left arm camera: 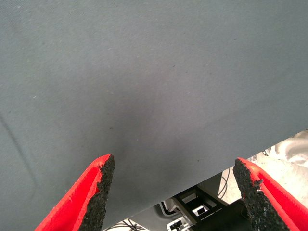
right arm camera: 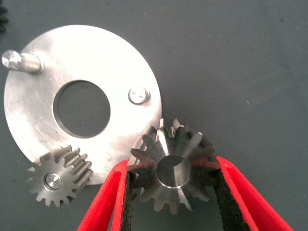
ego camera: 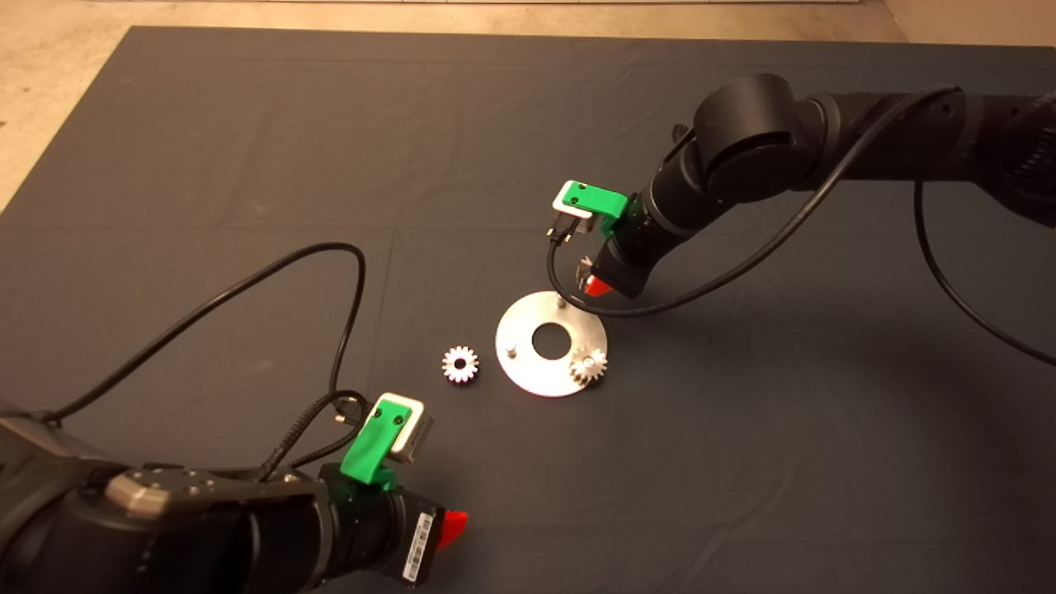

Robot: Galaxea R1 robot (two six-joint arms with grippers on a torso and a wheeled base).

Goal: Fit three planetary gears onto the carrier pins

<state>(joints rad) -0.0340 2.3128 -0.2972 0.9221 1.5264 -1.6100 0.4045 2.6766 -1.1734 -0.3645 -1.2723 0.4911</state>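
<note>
Right gripper is clamping a gear just beside the disc, near a bare pin. One gear is sitting on its pin; another is lying on the mat. Left gripper is hanging half open at the lower left.
</note>
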